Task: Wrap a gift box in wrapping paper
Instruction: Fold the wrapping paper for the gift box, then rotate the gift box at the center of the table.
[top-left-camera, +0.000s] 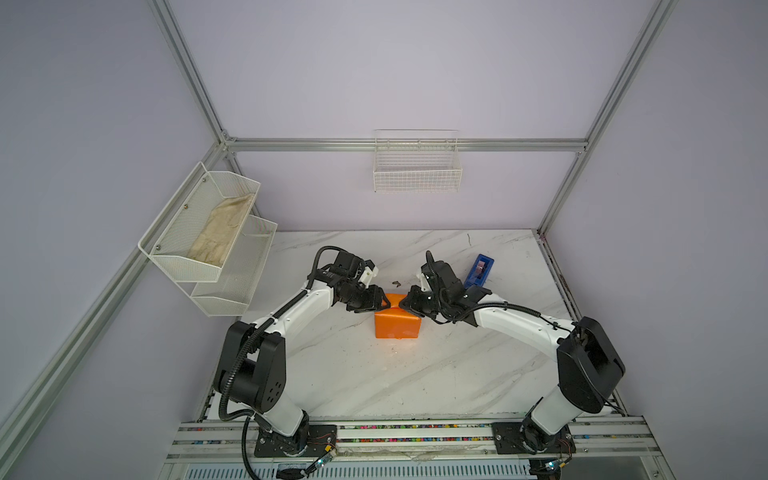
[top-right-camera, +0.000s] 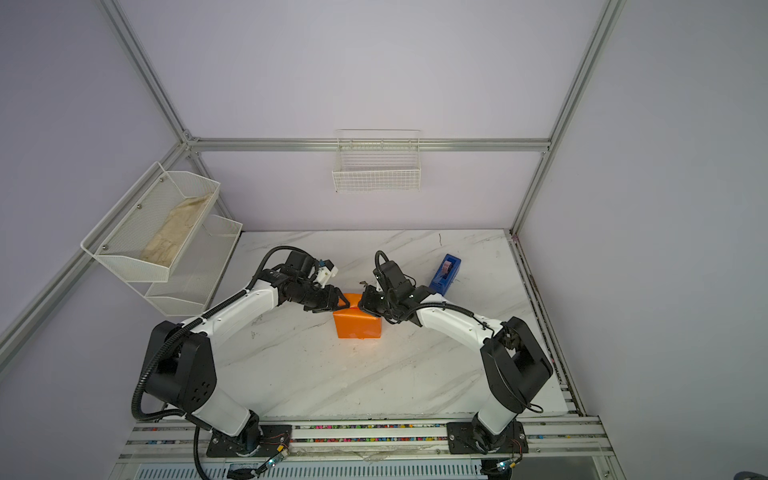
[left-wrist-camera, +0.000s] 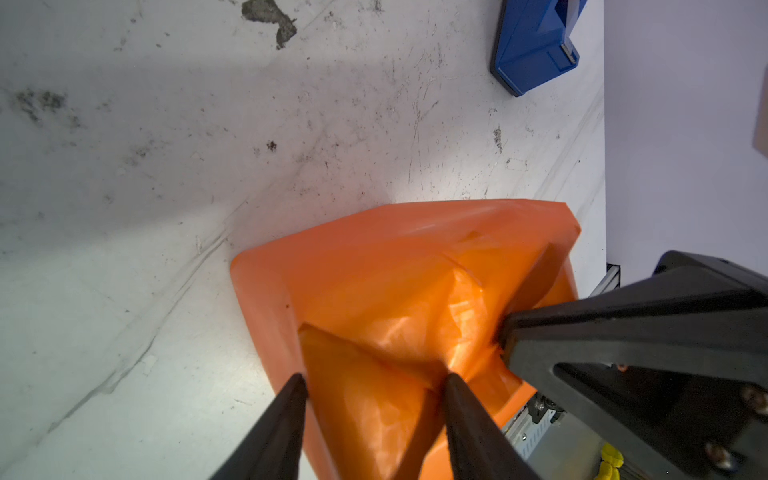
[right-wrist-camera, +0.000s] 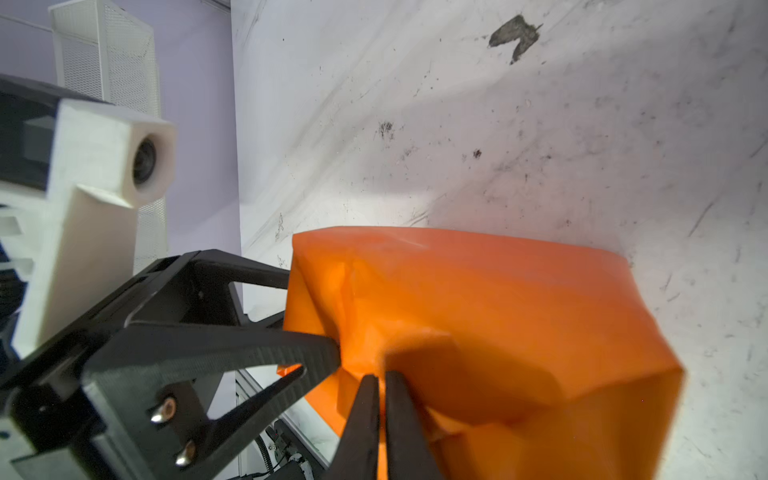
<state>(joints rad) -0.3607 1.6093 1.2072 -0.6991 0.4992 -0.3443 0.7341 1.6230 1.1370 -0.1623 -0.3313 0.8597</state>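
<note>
A white marble-patterned table (top-left-camera: 374, 386), scuffed and speckled with dark marks, stood inside lilac walls (top-left-camera: 374, 83) edged by an aluminium frame (top-left-camera: 407, 144). A blue plastic tape dispenser (top-left-camera: 480, 270) sat toward the table's back. On the rear wall above and behind the dispenser hung a white wire basket (top-left-camera: 417, 174). Well apart from the dispenser, on the side wall across the table, a two-tier mesh shelf (top-left-camera: 199, 224) held a crumpled beige cloth (top-left-camera: 220, 232). The wrapping paper (top-left-camera: 398, 326), glossy orange and creased, was folded into a boxy parcel near the dispenser, on its side toward the left arm. The left gripper (left-wrist-camera: 374, 376) had its tapered black fingers (left-wrist-camera: 282, 424) spread, straddling a triangular fold at the parcel's end. The right gripper (right-wrist-camera: 381, 374) had its fingers (right-wrist-camera: 365, 415) pressed together, tips against the crumpled top. Whether paper was caught between them could not be told.
</note>
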